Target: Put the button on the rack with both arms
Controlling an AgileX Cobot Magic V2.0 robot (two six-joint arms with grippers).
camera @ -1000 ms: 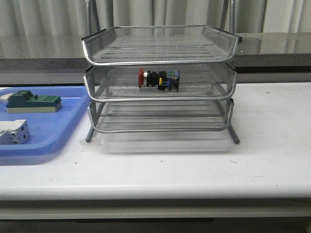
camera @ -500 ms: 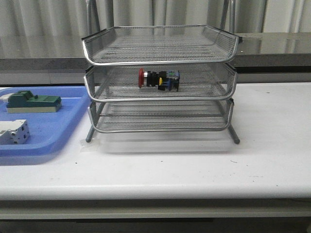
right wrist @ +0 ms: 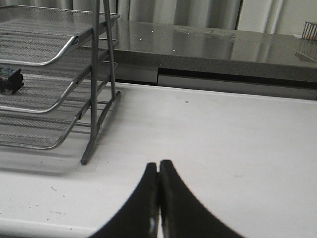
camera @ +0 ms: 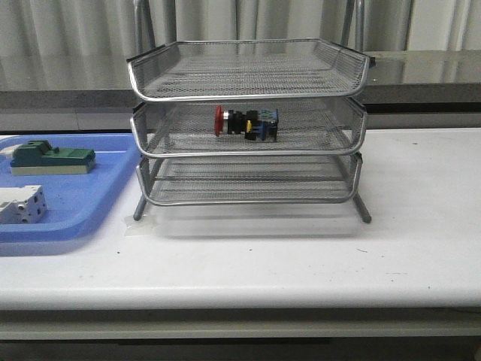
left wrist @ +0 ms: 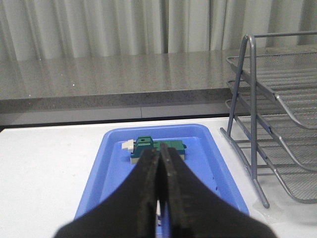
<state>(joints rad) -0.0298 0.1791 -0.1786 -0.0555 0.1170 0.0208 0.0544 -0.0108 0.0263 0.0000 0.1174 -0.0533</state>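
The button [camera: 246,123], with red cap, black-and-yellow body and blue rear block, lies on its side on the middle tier of the silver wire-mesh rack [camera: 248,94]. The rack also shows in the left wrist view [left wrist: 277,124] and in the right wrist view [right wrist: 54,74], where only the button's dark rear end [right wrist: 10,79] peeks in. Neither arm shows in the front view. My left gripper [left wrist: 159,151] is shut and empty short of the blue tray. My right gripper [right wrist: 159,164] is shut and empty short of the bare table right of the rack.
A flat blue plastic tray [camera: 83,210] lies left of the rack, holding a green block [camera: 51,159] and a white terminal block [camera: 21,204]. The tray [left wrist: 111,163] and green block [left wrist: 148,145] also show in the left wrist view. A grey ledge and curtains stand behind.
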